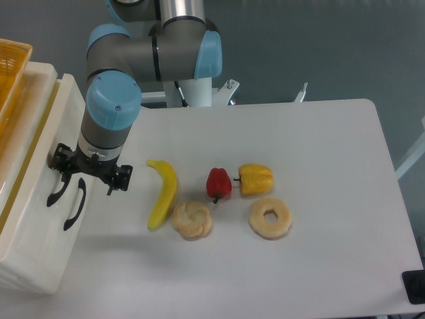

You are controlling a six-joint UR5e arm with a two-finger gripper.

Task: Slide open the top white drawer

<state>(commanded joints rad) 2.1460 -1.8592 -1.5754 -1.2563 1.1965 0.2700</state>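
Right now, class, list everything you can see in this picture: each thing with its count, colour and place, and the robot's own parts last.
Table: one, white, fills most of the view.
Cabinet: one, cream-white, at the table's left edge.
Top drawer: one, cream-white, black handle, slightly out of the cabinet.
Lower handle: one, black, just right of the top one.
Basket: one, orange-yellow, on top of the cabinet, far left.
Banana: one, yellow, left of centre.
Red pepper: one, centre.
Yellow pepper: one, right of the red one.
Bun: one, tan, by the banana's lower end.
Doughnut: one, pale tan, below the yellow pepper.
Arm: one, grey and light blue, upper left.
Fingers: black, at the top handle.
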